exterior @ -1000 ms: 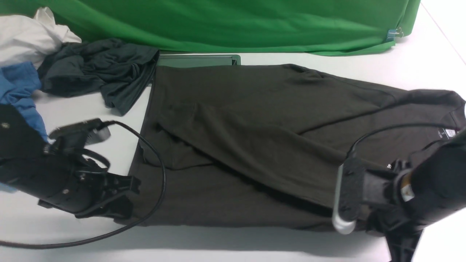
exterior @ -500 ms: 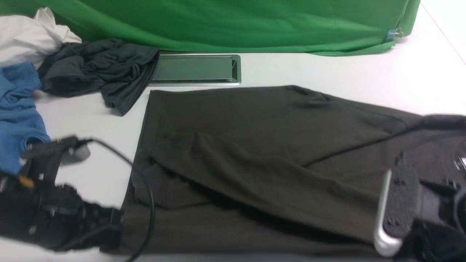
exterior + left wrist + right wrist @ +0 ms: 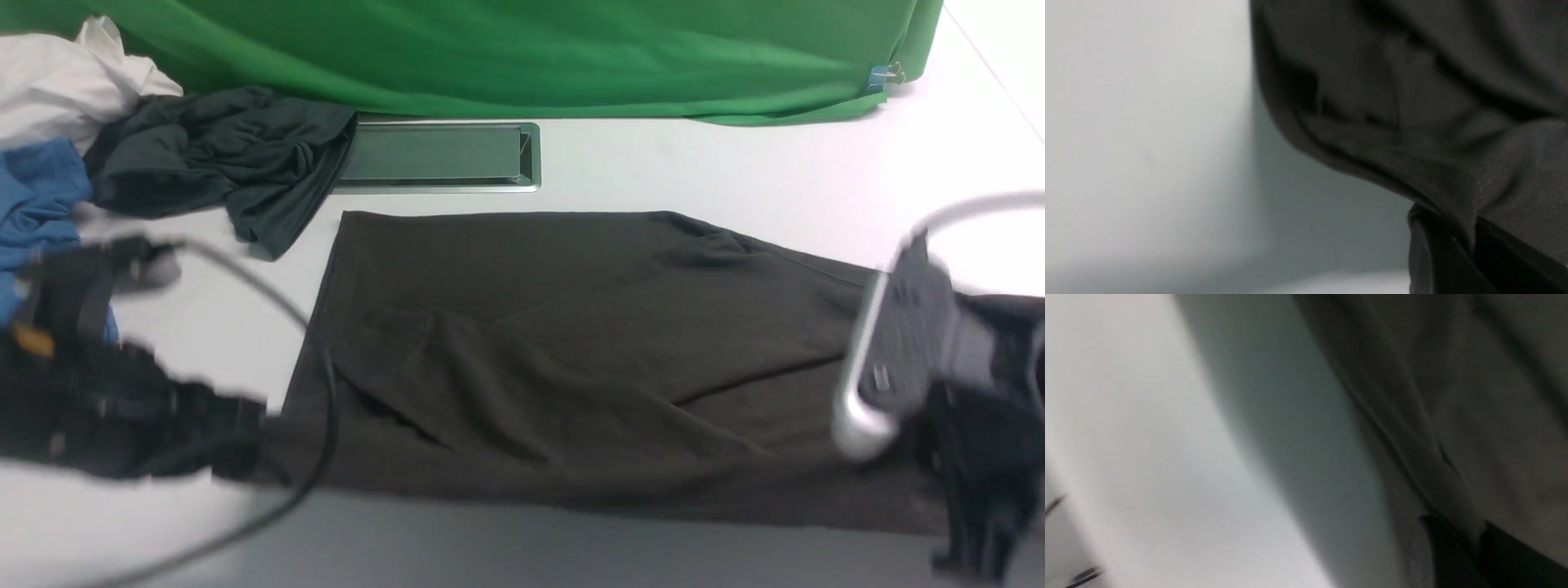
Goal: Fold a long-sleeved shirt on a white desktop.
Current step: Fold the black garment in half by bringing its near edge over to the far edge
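"Long-sleeved shirt (image 3: 571, 351) first: how many did you count?"

"One, dark brownish-charcoal. It was spread sideways across the middle of the white desktop (image 3: 702, 163), hem end to the left, with one sleeve folded slantwise over the body. Three other garments were bunched at the far left: a dark-grey garment (image 3: 220, 155), a blue garment (image 3: 41, 196) and a white garment (image 3: 65, 82). There was one cable tray (image 3: 437, 155) and one green backdrop (image 3: 522, 57)."

"And the grippers?"

"Two. The left gripper (image 3: 249, 441) was pinched tight on the shirt's near left corner, and its wrist view showed hem fabric caught between the black jaws. The right gripper (image 3: 971, 539) was clamped the same way on the near edge at the right end. Both were blurred in the front view."

"Edges?"

"The far edge lay flat alongside the tray's near rim, with a strip of bare white between them. The near edge was held off the desktop, a grey shadow (image 3: 522, 539) beneath it. The left edge came close to the dark-grey garment's drooping tip without touching it. The right end was hidden behind the right arm (image 3: 980, 367)."

"Room to move?"

"Bare desktop ran from the tray rightward between the shirt and the backdrop, widest at the far right. Another bare band ran along the near side. The pile of garments crowded the far left corner."
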